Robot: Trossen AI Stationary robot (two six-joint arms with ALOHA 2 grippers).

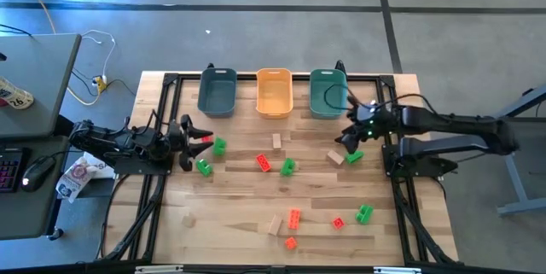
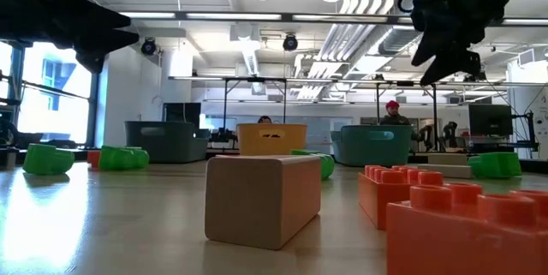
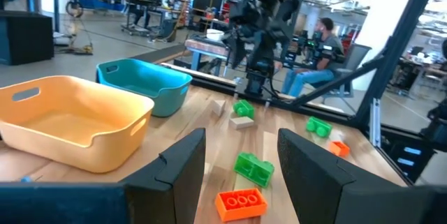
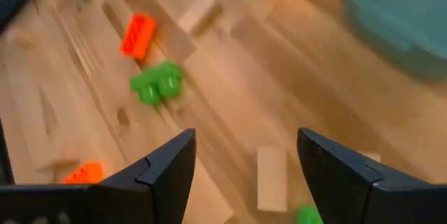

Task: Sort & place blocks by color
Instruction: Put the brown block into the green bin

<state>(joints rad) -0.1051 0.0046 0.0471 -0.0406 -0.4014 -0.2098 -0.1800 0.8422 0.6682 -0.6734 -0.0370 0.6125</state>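
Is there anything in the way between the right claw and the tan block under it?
Nothing visible. The right gripper hangs open above the table, and the tan block lies on bare wood between its fingers in the wrist view. A green block sits beside it.

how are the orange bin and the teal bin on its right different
The orange bin is pale orange and sits in the middle of the row; the right teal bin is dark teal and ends the row, near the right gripper. Both look empty, alike in shape, standing upright.

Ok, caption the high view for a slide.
Three bins empty, blocks scattered; left gripper and right gripper open above them.
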